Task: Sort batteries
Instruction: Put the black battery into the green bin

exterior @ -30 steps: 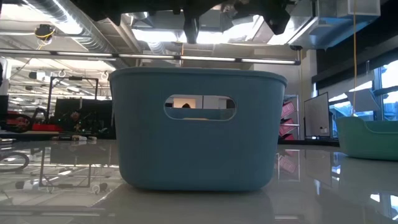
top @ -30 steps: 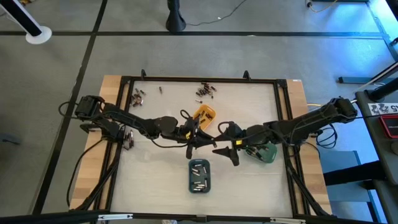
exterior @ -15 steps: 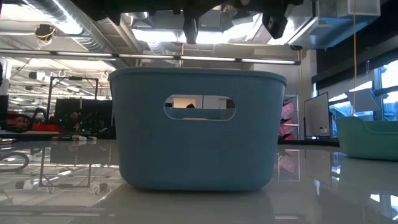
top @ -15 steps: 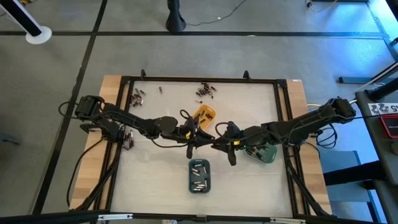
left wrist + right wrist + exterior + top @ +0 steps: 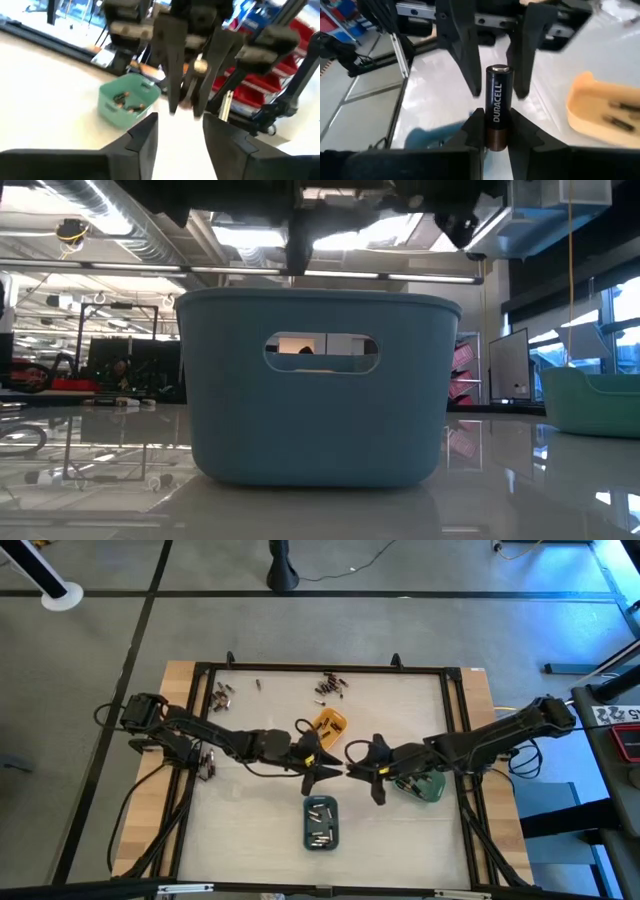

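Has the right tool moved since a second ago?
Yes, slightly. In the high view the right tool, shut on a battery, has barely shifted, still above the blue tray, near the green tray.

Grey floor (image 5: pixel 100 630) crossed by dark lines surrounds the table; ceiling ducts (image 5: pixel 110 225) and lights hang overhead.

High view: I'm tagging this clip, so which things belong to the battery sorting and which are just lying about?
Job: battery clamped in the right gripper; open left gripper facing it; loose batteries; orange tray; blue tray; green tray.
Lying about: black stand foot; white stand foot.
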You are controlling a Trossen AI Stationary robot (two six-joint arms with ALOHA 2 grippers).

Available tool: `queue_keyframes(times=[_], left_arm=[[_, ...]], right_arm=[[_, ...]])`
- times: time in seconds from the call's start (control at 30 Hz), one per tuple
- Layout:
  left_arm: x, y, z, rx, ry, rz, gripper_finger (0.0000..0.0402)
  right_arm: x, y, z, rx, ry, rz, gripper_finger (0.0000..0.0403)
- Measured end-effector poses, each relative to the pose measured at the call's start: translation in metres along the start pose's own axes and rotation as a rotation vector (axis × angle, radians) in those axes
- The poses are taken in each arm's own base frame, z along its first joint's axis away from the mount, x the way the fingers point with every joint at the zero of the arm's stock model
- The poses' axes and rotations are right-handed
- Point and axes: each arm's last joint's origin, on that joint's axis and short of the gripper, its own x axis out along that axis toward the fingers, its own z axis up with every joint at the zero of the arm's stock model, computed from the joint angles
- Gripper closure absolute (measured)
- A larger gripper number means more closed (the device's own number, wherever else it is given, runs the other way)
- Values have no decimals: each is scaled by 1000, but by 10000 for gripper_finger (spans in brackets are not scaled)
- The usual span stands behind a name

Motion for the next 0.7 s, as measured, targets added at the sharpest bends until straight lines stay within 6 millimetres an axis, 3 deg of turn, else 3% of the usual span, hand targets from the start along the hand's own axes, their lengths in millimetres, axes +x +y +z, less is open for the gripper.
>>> queue_keyframes(times=[0.17, 0.37, 0.7], left_arm=[[-8, 9, 0, -47, 109, 60, 218], [-16, 17, -9, -77, 269, 151, 211], [-19, 21, -18, -108, 355, 201, 210]], right_arm=[[-29, -12, -12, 63, 199, -92, 355], [-55, -31, -41, 183, 542, -284, 355], [-61, -49, -86, 288, 849, -382, 355]])
